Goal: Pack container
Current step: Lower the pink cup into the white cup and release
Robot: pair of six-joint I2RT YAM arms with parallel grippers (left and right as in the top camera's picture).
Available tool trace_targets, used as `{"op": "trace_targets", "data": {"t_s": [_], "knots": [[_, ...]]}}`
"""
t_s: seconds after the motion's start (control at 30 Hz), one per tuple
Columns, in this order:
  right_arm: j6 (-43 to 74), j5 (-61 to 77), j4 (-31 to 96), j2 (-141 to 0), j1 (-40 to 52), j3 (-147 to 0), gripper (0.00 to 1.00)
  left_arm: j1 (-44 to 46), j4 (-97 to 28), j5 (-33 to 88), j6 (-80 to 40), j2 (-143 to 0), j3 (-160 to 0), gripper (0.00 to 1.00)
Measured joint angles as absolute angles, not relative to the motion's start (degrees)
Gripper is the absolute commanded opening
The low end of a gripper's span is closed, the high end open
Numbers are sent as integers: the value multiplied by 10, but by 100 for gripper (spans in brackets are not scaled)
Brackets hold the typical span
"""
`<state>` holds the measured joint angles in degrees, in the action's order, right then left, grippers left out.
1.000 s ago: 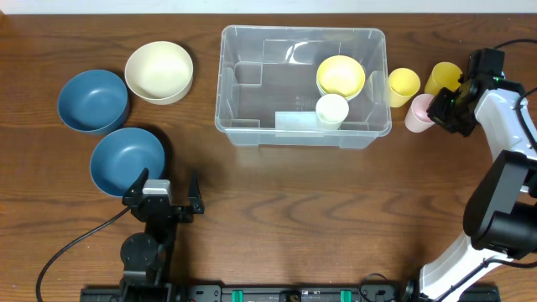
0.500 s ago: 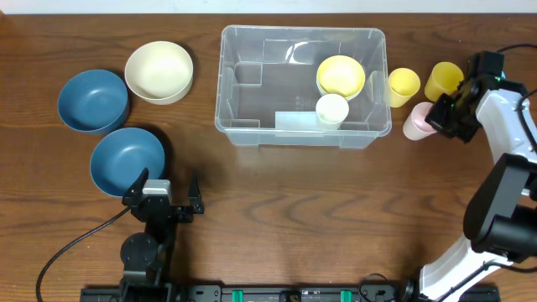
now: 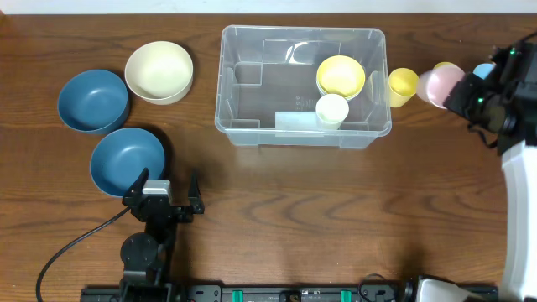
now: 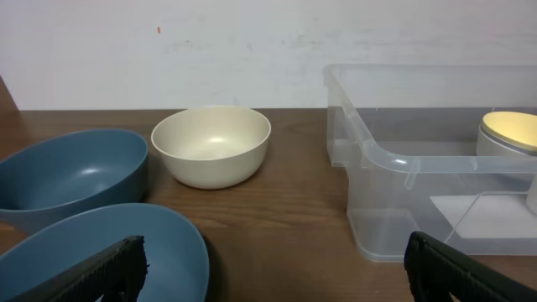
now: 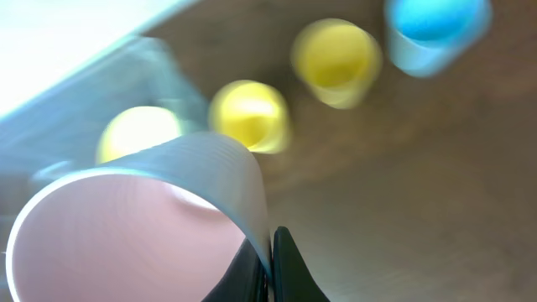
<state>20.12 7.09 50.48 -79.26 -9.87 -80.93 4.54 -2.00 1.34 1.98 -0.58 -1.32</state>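
Dark wooden desk (image 3: 277, 201) fills the overhead view. At its middle, toward the far edge, the clear container (image 3: 225, 92) stands upright, holding a yellow bowl (image 3: 341, 75) and a cream cup (image 3: 332, 109) at its right end. Well to its left lie a cream bowl (image 3: 159, 71), a far blue bowl (image 3: 93, 101) and a near blue bowl (image 3: 127, 159). Just right of the container stands a yellow cup (image 3: 404, 86), with a second yellow cup (image 5: 336, 54) and a blue cup (image 3: 483, 71) beyond.

The right claw (image 5: 270, 260) is pinched on the wall of a pink cup (image 3: 438, 86), which is tipped and seemingly clear of the desk. The left claw (image 3: 164, 191) rests spread wide and empty near the front edge.

The step in hand looks like carrying the pink cup to the container. The next move calls for clearing the yellow cup and the right rim, then letting go over free floor.
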Motion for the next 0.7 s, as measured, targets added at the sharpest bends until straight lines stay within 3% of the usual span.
{"op": "trace_targets", "data": {"t_s": [0.37,0.7], "knots": [[193,59,466,-809,114,-809,1,45,-20,13,20,-6,-13,98],[202,28,460,-924,144,-809,1,45,-20,13,20,-6,-13,98]]}}
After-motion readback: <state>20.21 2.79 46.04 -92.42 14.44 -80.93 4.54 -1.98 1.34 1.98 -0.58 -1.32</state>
